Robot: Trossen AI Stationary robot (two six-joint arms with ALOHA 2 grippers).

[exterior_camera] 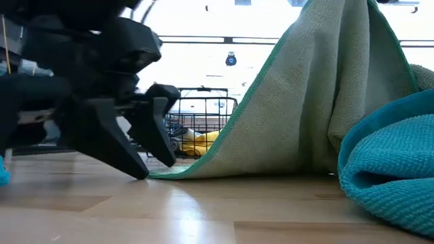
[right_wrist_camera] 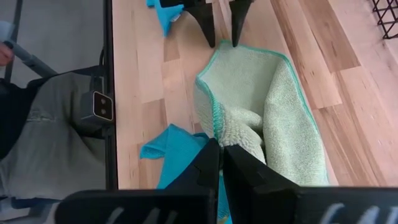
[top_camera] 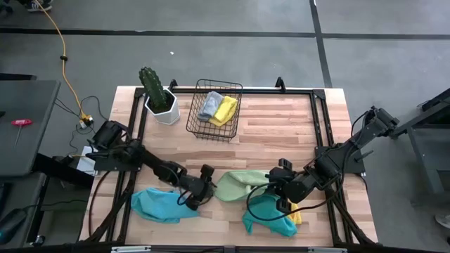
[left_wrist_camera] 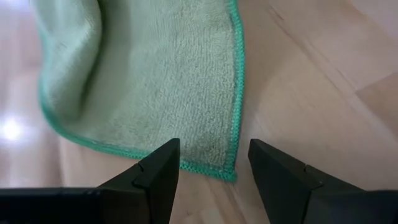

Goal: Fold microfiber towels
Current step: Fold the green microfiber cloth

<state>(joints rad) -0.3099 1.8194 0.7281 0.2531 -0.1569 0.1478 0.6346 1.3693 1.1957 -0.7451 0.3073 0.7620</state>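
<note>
Left wrist view: left claw [left_wrist_camera: 208,168] part open, empty, straddling light-green microfiber towel [left_wrist_camera: 161,81] corner — right claw [right_wrist_camera: 219,163] pinched shut on it — may slip if pulled.

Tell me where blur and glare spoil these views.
Low view: the left gripper is close and soft, the windows behind blown out white. Left wrist view: a glare spot on the table beside the sharp light green towel. High view: evenly lit.
</note>
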